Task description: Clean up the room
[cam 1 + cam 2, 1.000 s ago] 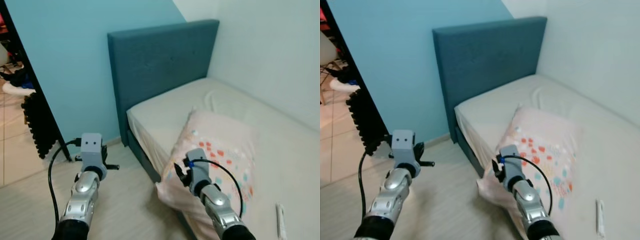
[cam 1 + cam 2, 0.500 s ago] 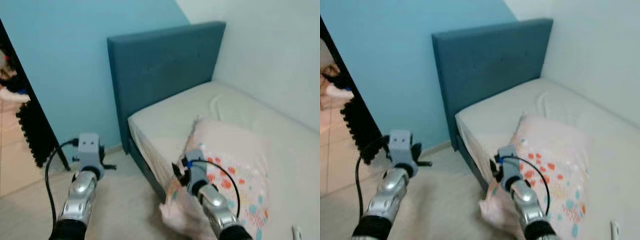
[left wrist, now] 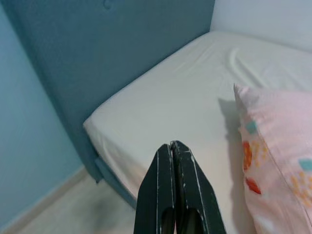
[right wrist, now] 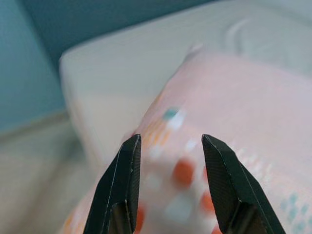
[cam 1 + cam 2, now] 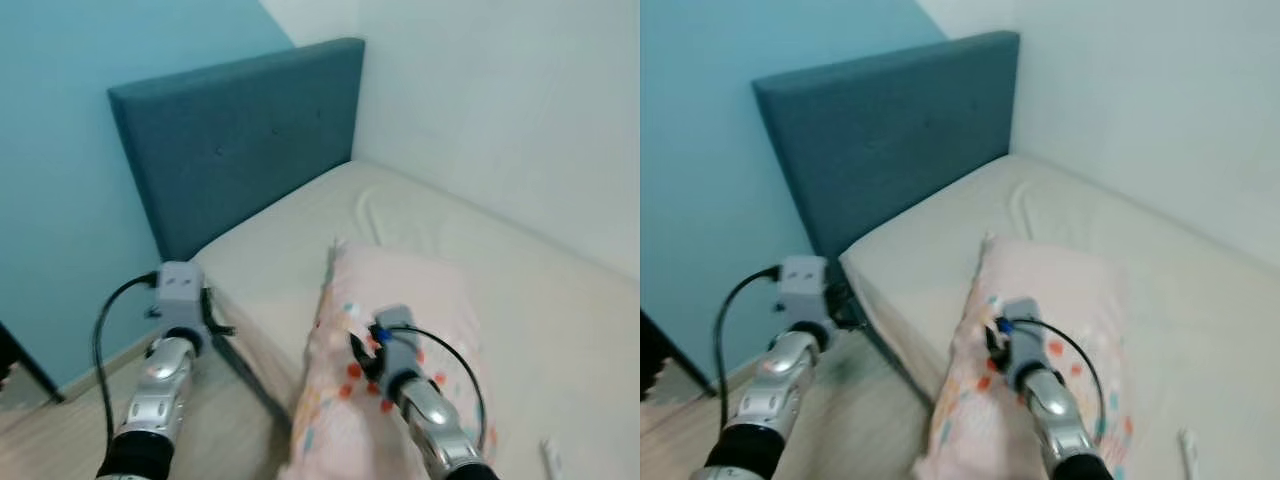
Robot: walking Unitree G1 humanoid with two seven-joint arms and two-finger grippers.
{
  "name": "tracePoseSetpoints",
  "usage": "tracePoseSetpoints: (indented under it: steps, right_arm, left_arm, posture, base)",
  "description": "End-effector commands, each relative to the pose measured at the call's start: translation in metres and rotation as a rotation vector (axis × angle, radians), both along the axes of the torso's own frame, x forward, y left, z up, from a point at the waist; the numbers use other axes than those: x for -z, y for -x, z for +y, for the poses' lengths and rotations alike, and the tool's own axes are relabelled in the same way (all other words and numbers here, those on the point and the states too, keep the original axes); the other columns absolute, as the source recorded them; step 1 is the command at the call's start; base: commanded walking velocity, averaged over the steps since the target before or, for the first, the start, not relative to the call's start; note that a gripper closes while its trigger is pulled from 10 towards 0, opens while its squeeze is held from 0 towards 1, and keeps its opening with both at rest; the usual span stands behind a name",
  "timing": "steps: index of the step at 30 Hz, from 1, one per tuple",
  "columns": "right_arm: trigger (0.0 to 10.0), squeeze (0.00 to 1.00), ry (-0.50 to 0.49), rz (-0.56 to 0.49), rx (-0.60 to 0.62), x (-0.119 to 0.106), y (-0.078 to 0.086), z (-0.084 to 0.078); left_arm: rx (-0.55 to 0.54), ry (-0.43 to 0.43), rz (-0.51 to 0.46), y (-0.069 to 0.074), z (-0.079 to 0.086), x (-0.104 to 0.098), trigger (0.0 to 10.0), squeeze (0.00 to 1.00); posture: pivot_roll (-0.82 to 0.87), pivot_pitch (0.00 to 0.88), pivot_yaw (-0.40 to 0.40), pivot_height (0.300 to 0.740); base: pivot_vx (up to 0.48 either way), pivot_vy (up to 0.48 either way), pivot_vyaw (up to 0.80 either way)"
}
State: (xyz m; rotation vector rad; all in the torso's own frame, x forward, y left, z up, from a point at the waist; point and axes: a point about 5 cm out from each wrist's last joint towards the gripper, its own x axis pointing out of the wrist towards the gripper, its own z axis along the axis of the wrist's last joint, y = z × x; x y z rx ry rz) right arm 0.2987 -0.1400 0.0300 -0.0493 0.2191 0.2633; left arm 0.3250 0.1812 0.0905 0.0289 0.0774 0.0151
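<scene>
A pink pillow (image 5: 405,290) with coloured spots lies on the white mattress (image 5: 290,250), its near end hanging over the bed's side edge. My right gripper (image 4: 170,141) is open just above that near end, and the pillow (image 4: 219,107) shows between and beyond its fingers; I cannot tell whether they touch it. My left gripper (image 3: 171,145) is shut with nothing in it. It hangs beside the bed, pointing at the mattress corner below the blue padded headboard (image 5: 240,140).
The bed fills the corner between a light blue wall (image 5: 50,150) and a white wall (image 5: 500,110). Pale wooden floor (image 5: 60,440) lies to the left of the bed. A small white flat object (image 5: 548,452) rests on the mattress at the near right.
The whole picture has swung right: the doorway and dark rack at the left have mostly left the view. The pillow now sits nearer the middle, under my right gripper. Both grippers keep their states.
</scene>
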Motion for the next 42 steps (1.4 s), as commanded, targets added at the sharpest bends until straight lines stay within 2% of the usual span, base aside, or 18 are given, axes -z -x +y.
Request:
tracePoseSetpoints:
  steps: [1, 17, 24, 27, 29, 30, 31, 34, 36, 42]
  right_arm:
    - [10.0, 0.0, -0.027, -0.012, -0.021, -0.002, 0.0, 0.013]
    - [10.0, 0.0, -0.046, -0.017, 0.016, -0.001, 0.004, 0.012]
    - [10.0, 0.0, -0.029, -0.006, 0.043, 0.0, 0.004, 0.007]
    - [10.0, 0.0, 0.005, 0.027, 0.057, 0.003, 0.004, 0.003]
    - [10.0, 0.0, 0.084, 0.121, 0.116, 0.015, 0.007, -0.01]
    - [10.0, 0.0, 0.084, 0.121, 0.116, 0.015, 0.007, -0.01]
    - [10.0, 0.0, 0.089, 0.141, 0.147, 0.016, 0.007, -0.017]
    - [10.0, 0.0, 0.091, 0.147, 0.165, 0.016, 0.007, -0.022]
    - [10.0, 0.0, 0.078, 0.098, 0.17, 0.007, 0.007, -0.028]
    - [10.0, 0.0, 0.075, 0.076, 0.172, 0.003, 0.007, -0.031]
  left_arm:
    - [-0.015, -0.018, 0.029, 0.003, 0.01, 0.006, 10.0, 0.0]
    - [0.044, -0.022, 0.03, 0.003, 0.006, 0.006, 10.0, 0.0]
    - [0.076, -0.025, 0.069, 0.004, 0.004, 0.011, 10.0, 0.0]
    - [0.127, -0.016, 0.12, 0.005, 0.0, 0.017, 10.0, 0.0]
    - [0.187, 0.003, 0.173, 0.007, -0.004, 0.025, 10.0, 0.0]
    - [0.187, 0.003, 0.173, 0.007, -0.004, 0.025, 10.0, 0.0]
    - [0.199, 0.025, 0.197, 0.007, -0.005, 0.03, 10.0, 0.0]
    - [0.203, 0.045, 0.219, 0.006, -0.005, 0.033, 10.0, 0.0]
    - [0.223, 0.059, 0.24, 0.0, -0.014, 0.036, 10.0, 0.0]
    - [0.234, 0.065, 0.244, -0.003, -0.019, 0.036, 10.0, 0.0]
  posture:
    - [0.07, 0.0, -0.017, 0.74]
    - [0.07, 0.0, -0.004, 0.74]
    - [0.06, 0.0, -0.003, 0.74]
    - [0.06, 0.0, -0.004, 0.74]
    - [0.05, 0.012, 0.002, 0.74]
    - [0.05, 0.012, 0.002, 0.74]
    - [0.04, 0.031, 0.005, 0.74]
    - [0.02, 0.045, 0.011, 0.74]
    - [0.0, 0.087, 0.034, 0.74]
    - [-0.01, 0.098, 0.043, 0.74]
  base:
    - [0.285, 0.0, 0.0]
    - [0.018, 0.0, 0.0]
    - [0.0, 0.0, 0.0]
    - [0.0, 0.0, 0.0]
    - [0.0, 0.0, 0.0]
    - [0.0, 0.0, 0.0]
    - [0.0, 0.0, -0.66]
    - [0.0, 0.0, -0.71]
    - [0.0, 0.0, -0.4]
    - [0.0, 0.0, 0.0]
